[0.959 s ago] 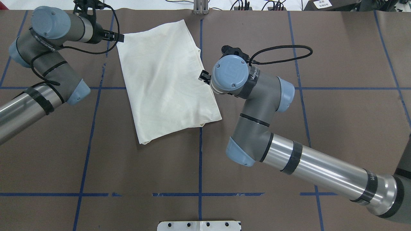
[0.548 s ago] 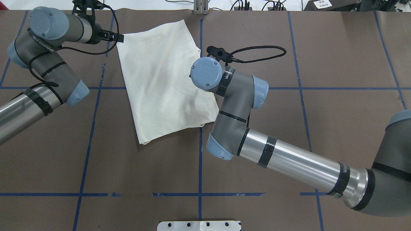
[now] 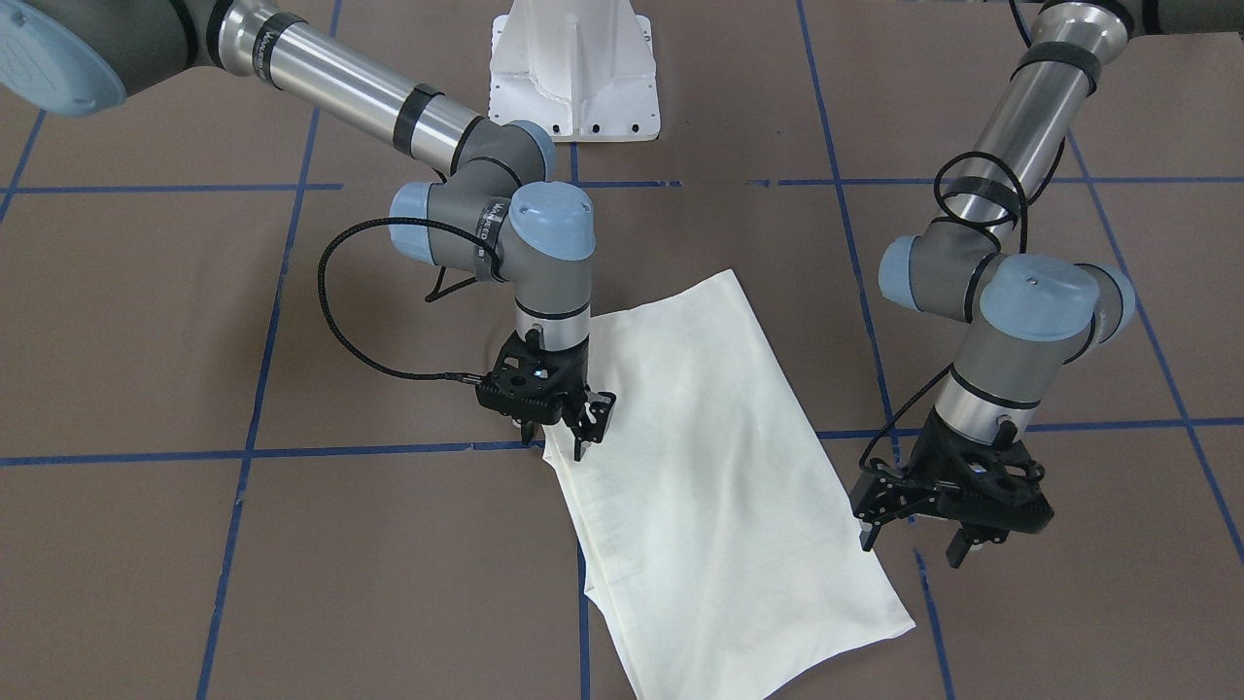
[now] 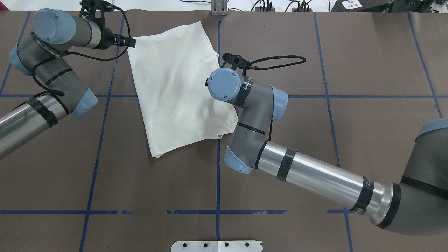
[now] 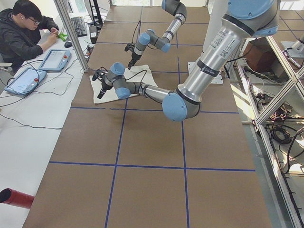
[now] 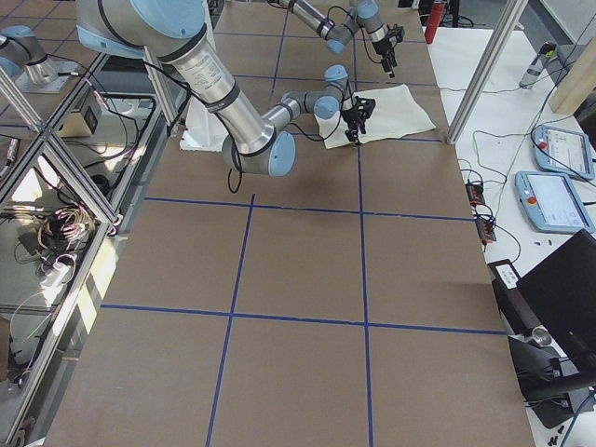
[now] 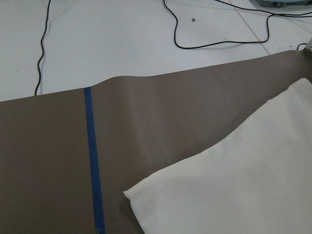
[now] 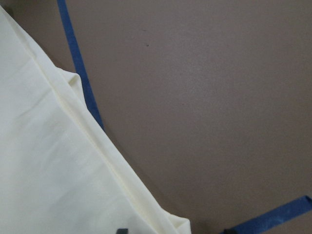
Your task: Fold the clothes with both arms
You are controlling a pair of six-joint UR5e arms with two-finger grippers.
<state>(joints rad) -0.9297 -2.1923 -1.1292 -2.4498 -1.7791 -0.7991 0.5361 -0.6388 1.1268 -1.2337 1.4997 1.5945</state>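
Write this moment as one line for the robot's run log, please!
cream-white folded shirt: flat on brown table | right black gripper: fingers open over shirt's edge | left black gripper: fingers open, near shirt's corner

Black band [image 4: 247, 88] on right arm [image 4: 315, 175] wrist: white lettering, roughly "WANKEO", end unclear. Same lettering on left arm [image 4: 52, 75] wrist band and right forearm band. White label [image 4: 351, 4] on dark box [image 4: 364, 6], far edge: unreadable.
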